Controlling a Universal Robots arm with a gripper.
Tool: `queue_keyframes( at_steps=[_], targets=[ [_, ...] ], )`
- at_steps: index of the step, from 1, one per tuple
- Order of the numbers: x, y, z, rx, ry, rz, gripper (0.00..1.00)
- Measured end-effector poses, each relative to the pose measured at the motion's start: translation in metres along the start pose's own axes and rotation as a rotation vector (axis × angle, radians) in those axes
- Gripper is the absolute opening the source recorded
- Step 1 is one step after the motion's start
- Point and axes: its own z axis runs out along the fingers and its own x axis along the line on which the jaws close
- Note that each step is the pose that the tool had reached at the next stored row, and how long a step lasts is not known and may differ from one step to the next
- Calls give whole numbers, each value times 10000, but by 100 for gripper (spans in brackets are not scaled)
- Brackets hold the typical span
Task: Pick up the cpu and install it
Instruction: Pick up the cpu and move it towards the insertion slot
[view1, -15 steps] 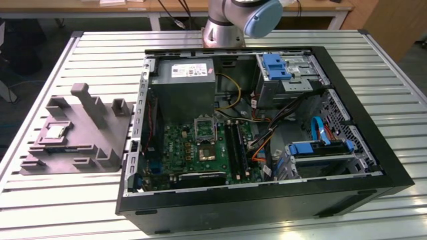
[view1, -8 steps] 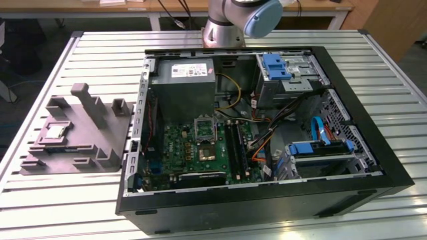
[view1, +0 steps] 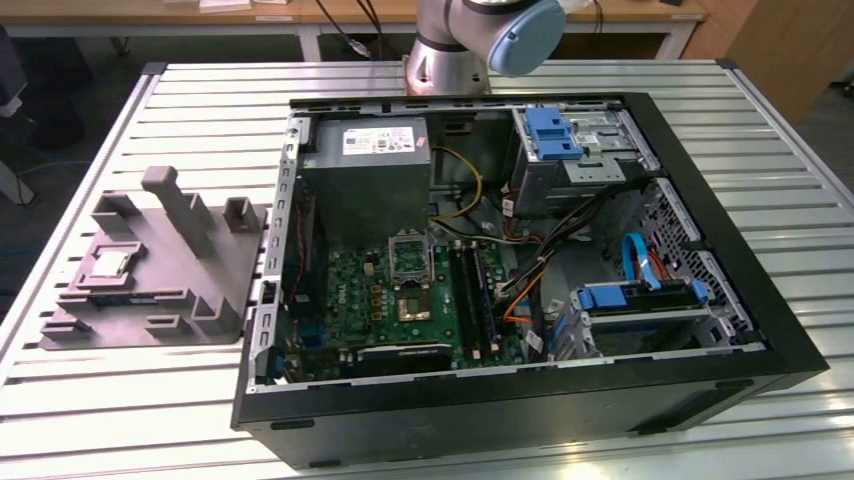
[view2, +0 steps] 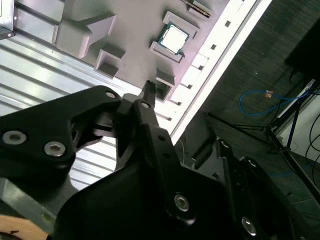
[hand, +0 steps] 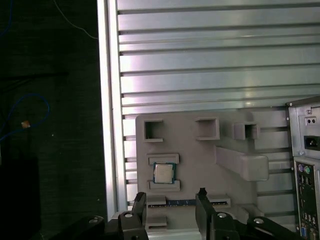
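The cpu (view1: 110, 263) lies flat in its seat on the grey tray (view1: 134, 330). The tray stands on the table (view1: 160, 400) toward the exterior view's left edge, beside the open computer case (view1: 534, 410). The chip is on the side of the tray away from the case, well apart from the motherboard (view1: 400, 290).

In the first wrist view the tool (hand: 170, 197) is part open and holds nothing. Its two fingers (hand: 201, 196) stand slightly less far apart than the cpu (hand: 163, 173) is broad. The chip is well below the fingertips, not touching them. It is roughly in line with the gap, a little toward the finger nearer the table's edge.

The chip is square, with no long axis. Two raised holders of the tray flank opposite sides. The other two sides look free, and they face the fingers.
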Motion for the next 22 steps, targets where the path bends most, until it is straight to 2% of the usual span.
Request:
queue_keyframes(
  at_steps=[1,2,5,7,10,14,22],
  targets=[
    [0,0,0,1,0,0,47],
    [0,0,0,1,0,0,53],
    [0,0,3,0,5,-60,53],
    [1,0,12,-3,44,-234,53],
    [0,-1,25,6,131,-257,53],
    [-6,-2,50,83,148,-258,53],
    [-12,-2,60,95,164,-267,54]
  ],
)
